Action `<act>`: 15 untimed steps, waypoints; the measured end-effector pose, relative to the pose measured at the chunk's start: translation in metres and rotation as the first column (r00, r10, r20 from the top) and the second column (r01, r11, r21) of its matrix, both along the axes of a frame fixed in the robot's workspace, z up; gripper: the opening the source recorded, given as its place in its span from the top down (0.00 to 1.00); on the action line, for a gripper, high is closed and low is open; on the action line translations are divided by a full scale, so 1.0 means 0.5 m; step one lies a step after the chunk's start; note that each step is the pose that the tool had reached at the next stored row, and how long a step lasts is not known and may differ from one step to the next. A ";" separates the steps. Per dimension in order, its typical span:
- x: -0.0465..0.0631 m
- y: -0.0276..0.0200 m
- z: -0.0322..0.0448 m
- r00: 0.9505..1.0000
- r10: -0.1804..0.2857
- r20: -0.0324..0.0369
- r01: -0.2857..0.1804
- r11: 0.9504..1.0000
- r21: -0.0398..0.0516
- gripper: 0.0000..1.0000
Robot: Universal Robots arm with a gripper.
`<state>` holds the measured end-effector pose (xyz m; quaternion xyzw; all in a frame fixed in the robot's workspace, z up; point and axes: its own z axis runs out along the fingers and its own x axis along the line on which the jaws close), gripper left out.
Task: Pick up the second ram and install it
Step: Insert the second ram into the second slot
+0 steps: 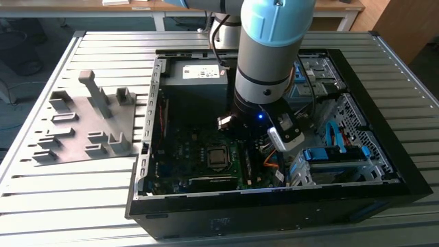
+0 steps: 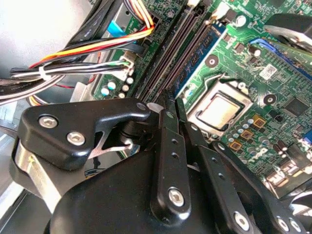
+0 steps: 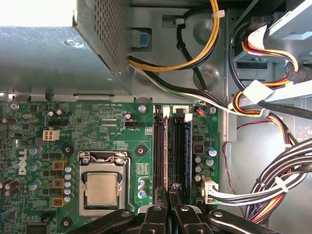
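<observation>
Black gripper (image 2: 170, 105) tips together over memory slots (image 2: 170, 63), processor (image 2: 217, 111) beside, wire bundle (image 2: 73, 58) near

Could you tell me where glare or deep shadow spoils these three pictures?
First wrist view: the metal power supply box is blown out white at one corner. Exterior view: the motherboard lies in deep shadow under the arm. Second wrist view: glare on the processor lid and the metal at the top left.

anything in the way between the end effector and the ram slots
Nothing visible. In the first wrist view the end effector hangs right over the ram slots beside the processor socket. The cables run off to one side, clear of the slots.
</observation>
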<state>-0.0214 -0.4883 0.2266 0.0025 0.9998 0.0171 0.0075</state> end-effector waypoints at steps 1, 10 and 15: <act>0.000 0.0003 0.000 1.000 0.000 0.000 0.000 1.000 0.000 0.87; 0.000 0.0010 -0.005 1.000 -0.018 0.000 0.018 1.000 0.000 0.87; 0.000 0.0011 -0.008 1.000 -0.019 0.000 0.019 1.000 -0.002 0.87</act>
